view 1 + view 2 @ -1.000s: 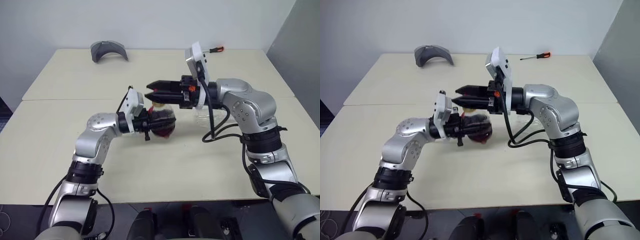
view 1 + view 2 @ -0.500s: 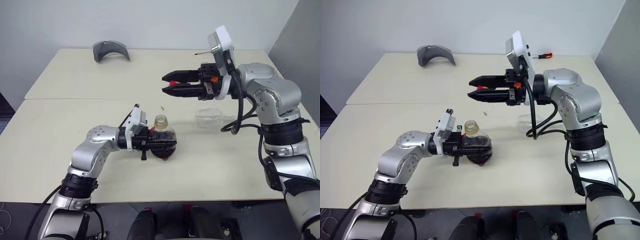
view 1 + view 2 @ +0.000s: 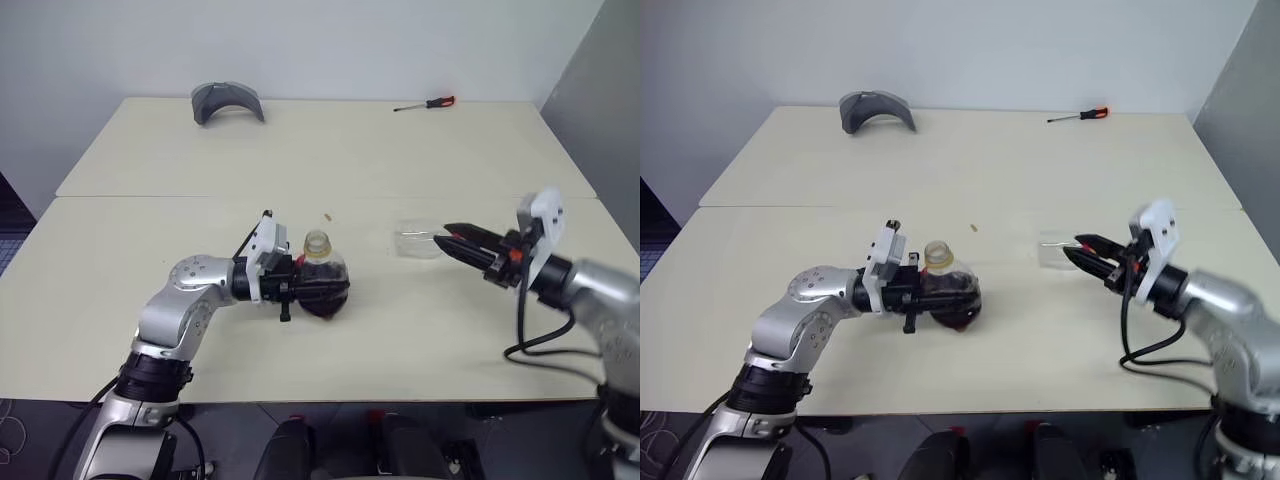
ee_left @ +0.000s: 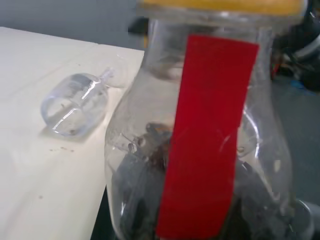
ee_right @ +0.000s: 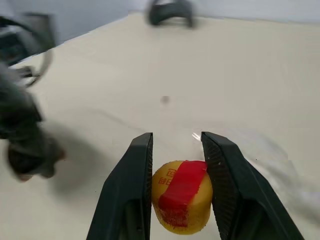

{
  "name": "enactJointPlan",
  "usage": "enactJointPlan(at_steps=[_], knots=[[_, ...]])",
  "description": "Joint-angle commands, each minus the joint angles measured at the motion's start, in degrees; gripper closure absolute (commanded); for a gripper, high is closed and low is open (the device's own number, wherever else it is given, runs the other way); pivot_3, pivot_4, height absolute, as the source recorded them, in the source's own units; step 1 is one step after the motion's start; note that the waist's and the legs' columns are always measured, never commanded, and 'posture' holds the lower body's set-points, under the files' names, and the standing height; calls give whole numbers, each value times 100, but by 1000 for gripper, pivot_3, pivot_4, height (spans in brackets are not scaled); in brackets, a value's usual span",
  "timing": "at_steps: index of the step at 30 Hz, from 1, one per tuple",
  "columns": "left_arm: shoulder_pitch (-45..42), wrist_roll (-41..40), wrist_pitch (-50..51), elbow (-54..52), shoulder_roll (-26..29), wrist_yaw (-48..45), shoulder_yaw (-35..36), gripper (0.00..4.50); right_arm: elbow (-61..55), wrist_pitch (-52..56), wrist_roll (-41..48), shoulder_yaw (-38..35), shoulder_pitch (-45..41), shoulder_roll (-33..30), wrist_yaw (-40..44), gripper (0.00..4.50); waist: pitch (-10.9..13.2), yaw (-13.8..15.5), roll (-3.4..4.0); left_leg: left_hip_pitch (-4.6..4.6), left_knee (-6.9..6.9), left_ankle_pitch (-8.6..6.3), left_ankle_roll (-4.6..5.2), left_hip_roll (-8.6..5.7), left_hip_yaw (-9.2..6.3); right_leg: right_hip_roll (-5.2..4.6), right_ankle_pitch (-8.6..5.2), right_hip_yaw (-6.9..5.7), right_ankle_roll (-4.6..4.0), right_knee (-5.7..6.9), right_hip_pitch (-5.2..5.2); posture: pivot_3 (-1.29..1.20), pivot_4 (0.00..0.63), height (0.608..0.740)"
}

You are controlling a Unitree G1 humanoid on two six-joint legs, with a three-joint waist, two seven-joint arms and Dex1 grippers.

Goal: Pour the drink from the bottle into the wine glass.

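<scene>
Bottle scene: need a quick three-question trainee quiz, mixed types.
1. True or false: the wine glass stands upright on the table.
2. What sits between the jaws of the right gripper? A) a screwdriver B) the yellow-and-red cap C) nothing
3. Which gripper holds the bottle?

Key:
1. False: it lies on its side.
2. B
3. The left gripper; the bottle is upright and uncapped.
</scene>
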Motion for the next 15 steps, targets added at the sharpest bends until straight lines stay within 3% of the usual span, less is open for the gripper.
enactJointPlan(at_steps=[1,6,11,15], knots=[[-268,31,-266,130,-151,-44,-33,3466,-904,-141,-636,115,1028,623,-1264,3287,-1,16,2,-1,-2,0,-1,0,-2,1,0,-1,0,-1,0,0,150,740],[-466,84,-370,314,-372,-76,-158,3466,-479,-1238,-1807,718,1954,1443,-2275,3287,-3,-16,4,9,-2,1,-1,-3,16,5,-1,20,1,0,1,0,150,740],[-562,75,-362,327,-451,-135,-217,3466,642,-2444,-2317,826,1678,1638,-2406,3287,-3,-78,4,18,-5,1,-1,1,19,15,-2,26,2,1,2,0,150,740],[-574,71,-365,348,-430,-176,-217,3466,869,-2522,-2102,783,1499,1519,-2060,1950,-4,-111,6,18,-6,1,-2,2,19,16,-2,27,1,0,2,0,150,740]])
